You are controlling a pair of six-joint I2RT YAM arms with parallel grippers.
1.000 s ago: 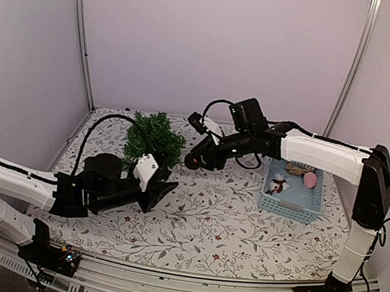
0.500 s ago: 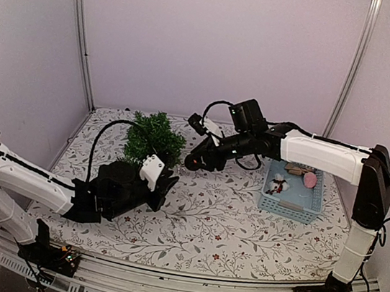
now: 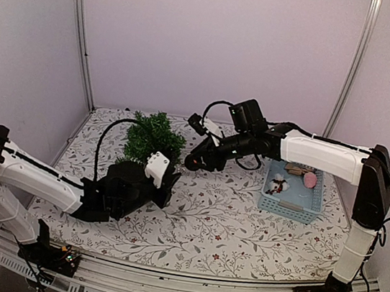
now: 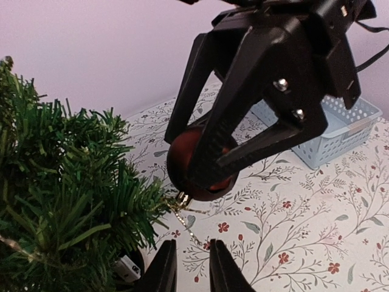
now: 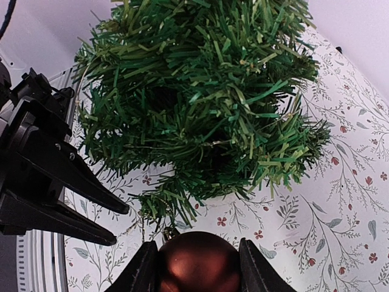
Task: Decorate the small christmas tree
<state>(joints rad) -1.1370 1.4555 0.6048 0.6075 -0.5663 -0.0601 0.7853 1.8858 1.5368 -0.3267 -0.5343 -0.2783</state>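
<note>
Soft, even, pinkish light; sharp focus

Our right gripper clamps a dark red ball just beside the tree, our left gripper near on the left

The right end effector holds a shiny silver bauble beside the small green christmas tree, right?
Not silver: the shiny bauble in the right end effector is dark red, as the right wrist view shows. It is beside the small green christmas tree.
</note>
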